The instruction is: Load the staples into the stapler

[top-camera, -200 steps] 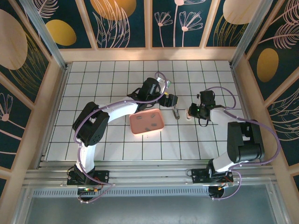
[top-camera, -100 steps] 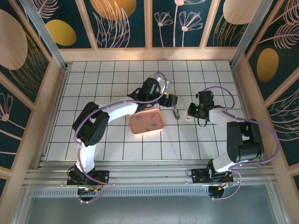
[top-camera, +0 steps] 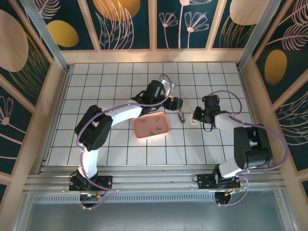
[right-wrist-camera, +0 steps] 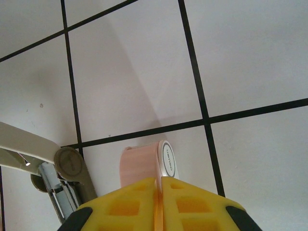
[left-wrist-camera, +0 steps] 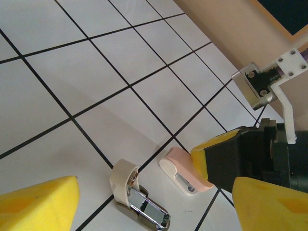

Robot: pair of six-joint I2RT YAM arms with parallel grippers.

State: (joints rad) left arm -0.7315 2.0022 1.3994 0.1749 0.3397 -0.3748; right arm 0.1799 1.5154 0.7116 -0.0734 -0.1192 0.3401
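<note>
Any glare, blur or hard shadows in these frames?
Top external: even light, sharp, but the stapler is tiny. Left wrist: the stapler's metal glints; tiles crisp. Right wrist: a soft-edged shadow wedge crosses the tiles; the pink piece by the right fingers is sharp.

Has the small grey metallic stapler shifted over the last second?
No. The stapler sits at the same grid line, just right of the pink rounded-square tray, in each top view.

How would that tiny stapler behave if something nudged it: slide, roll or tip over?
The stapler looks metal and rigid, so it probably won't bend. Being tiny on smooth tiles, it would likely slide or spin at a light nudge. Splayed open and lying low, it seems unlikely to roll or tip.
</note>
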